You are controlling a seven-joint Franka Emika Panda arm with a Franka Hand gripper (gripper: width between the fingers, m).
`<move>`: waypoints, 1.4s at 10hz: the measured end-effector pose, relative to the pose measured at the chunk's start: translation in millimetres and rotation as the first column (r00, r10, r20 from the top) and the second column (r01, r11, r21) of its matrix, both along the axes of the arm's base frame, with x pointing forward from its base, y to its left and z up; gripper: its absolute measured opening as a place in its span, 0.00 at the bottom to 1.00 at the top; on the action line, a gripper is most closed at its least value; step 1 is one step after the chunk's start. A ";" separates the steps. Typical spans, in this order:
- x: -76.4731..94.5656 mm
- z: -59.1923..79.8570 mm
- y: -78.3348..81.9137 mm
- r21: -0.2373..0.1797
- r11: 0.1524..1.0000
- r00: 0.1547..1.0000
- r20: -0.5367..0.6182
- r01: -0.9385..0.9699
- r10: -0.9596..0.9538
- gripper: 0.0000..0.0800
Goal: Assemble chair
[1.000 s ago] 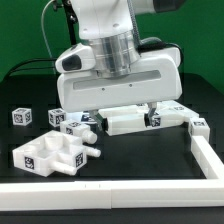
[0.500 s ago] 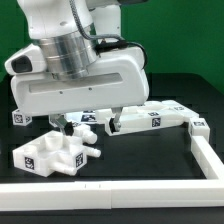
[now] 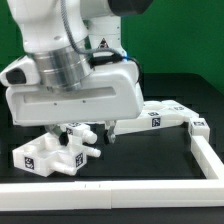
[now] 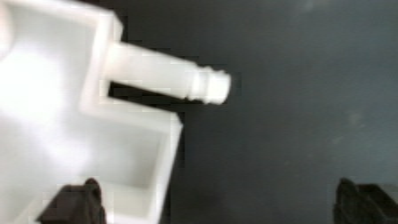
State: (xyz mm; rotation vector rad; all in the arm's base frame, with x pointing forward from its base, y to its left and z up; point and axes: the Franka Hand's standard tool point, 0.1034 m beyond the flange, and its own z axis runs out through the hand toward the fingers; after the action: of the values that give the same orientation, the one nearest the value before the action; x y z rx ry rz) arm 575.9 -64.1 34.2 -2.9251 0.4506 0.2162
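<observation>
A blocky white chair piece point(image 3: 45, 156) with black-and-white tags lies at the front on the exterior view's left. In the wrist view it shows as a flat white body point(image 4: 63, 120) with a round peg point(image 4: 175, 76) sticking out sideways. My gripper point(image 3: 88, 136) hangs just above this piece, open, with part of the piece and bare black table between its fingertips point(image 4: 222, 204). One fingertip point(image 4: 75, 202) stands over the piece's edge, the other over the table. A long white tagged chair piece point(image 3: 160, 119) lies to the exterior view's right. My hand hides more parts behind it.
A raised white rail point(image 3: 208, 162) runs along the exterior view's right side and across the front point(image 3: 100, 196) of the black table. A small tagged part point(image 3: 199, 126) lies at the end of the long piece.
My arm has swung toward the exterior view's left and lower, from over the middle parts to over the front-left piece. It now hides the small tagged cube. The jaws stayed open.
</observation>
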 end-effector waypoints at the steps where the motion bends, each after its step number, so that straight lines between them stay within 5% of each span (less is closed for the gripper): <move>1: 3.4 -0.9 -2.2 -0.015 1.000 1.000 0.022 0.019 -0.018 0.81; 4: 11.8 -1.2 -7.6 -0.047 0.999 0.996 0.088 0.006 -0.002 0.78; 5: 11.5 -1.8 -7.8 -0.047 0.999 0.996 0.087 0.006 -0.002 0.61; 6: 11.5 -1.9 -7.8 -0.047 0.999 0.996 0.087 0.006 -0.002 0.61; 9: 11.2 -2.5 -7.7 -0.047 0.999 0.996 0.086 0.006 -0.002 0.05; 14: 5.1 7.0 -9.5 -0.031 0.996 0.996 0.028 0.087 -0.087 0.00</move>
State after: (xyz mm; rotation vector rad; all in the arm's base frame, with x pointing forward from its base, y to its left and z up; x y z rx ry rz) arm 580.9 -73.6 41.2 -2.9276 0.5811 0.1597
